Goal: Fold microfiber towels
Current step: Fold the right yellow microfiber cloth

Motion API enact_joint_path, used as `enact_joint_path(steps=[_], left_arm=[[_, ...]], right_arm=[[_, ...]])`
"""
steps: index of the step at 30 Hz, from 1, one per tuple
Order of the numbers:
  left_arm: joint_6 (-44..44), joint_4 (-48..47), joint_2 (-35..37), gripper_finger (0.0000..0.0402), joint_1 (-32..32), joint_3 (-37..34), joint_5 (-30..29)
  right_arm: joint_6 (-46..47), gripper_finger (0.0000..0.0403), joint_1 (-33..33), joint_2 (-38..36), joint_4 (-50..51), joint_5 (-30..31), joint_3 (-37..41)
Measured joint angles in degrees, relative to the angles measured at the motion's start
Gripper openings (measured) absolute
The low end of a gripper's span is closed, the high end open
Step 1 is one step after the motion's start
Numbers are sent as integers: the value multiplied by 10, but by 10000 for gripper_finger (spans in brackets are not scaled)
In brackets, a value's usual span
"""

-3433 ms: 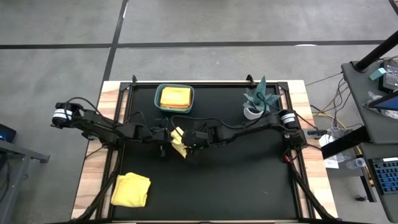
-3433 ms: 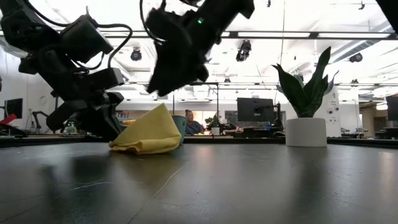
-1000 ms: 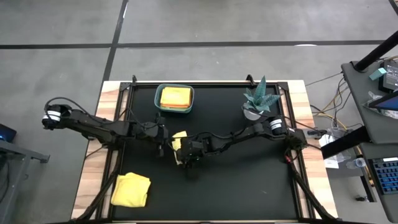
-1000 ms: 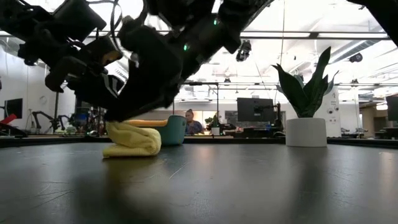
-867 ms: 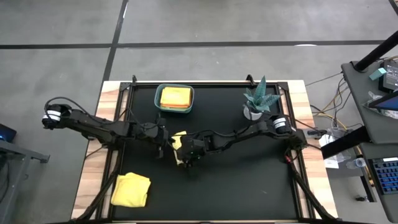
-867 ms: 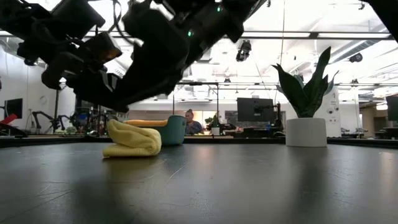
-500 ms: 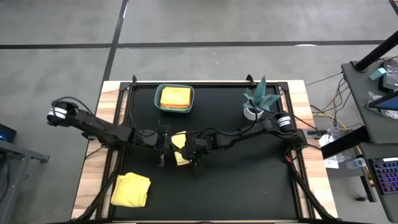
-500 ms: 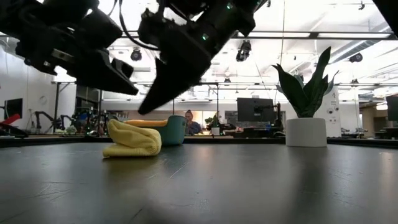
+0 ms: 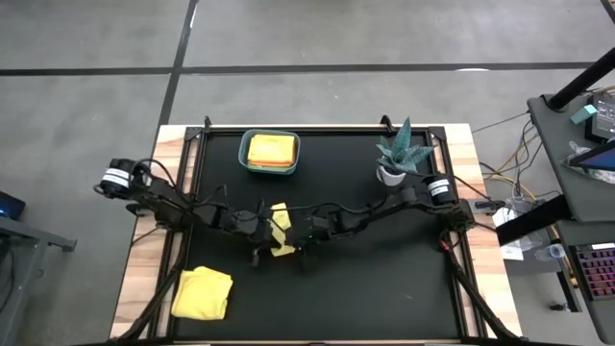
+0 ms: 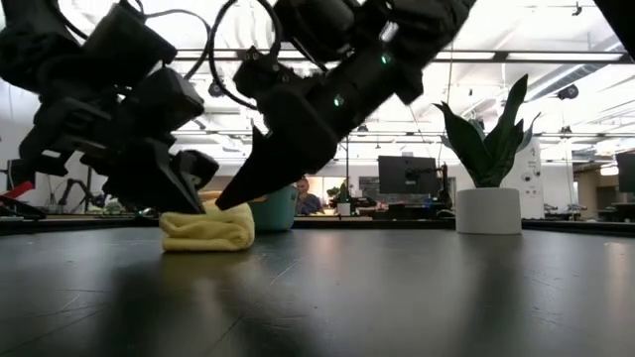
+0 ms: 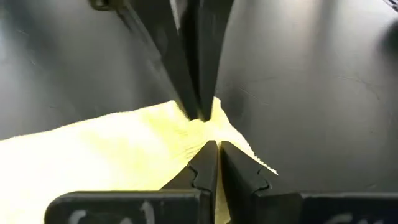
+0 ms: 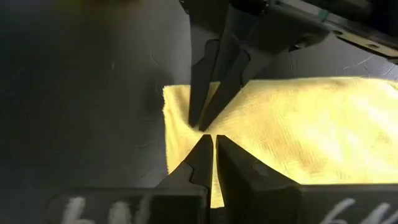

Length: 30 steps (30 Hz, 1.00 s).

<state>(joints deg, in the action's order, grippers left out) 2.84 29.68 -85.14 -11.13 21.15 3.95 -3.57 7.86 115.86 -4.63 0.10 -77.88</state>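
The right hand [image 12: 208, 138] had just pinched shut beside the closed left hand [image 11: 211, 144], both gripping the folded yellow towel [image 9: 280, 229].

No readable text, label, brand, number or sign is showing in any view; pale marks are appearing on the gripper bodies in both wrist views, but they are too blurred to make out.
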Motion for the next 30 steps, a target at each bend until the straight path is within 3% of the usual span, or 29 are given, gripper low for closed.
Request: enact_joint_path(steps=[5,12,19,30], left_arm=[[18,-2,-12,6,3,0,12],[42,-41,-8,6,12,0,15],[44,-62,1,1,15,0,16],[33,-160,113,1,13,-3,16]], right_arm=[[23,12,-4,20,-72,-1,34],[66,12,-24,37,-85,-72,37],[67,12,-24,33,-76,-75,32],[65,12,-19,3,-53,-76,32]])
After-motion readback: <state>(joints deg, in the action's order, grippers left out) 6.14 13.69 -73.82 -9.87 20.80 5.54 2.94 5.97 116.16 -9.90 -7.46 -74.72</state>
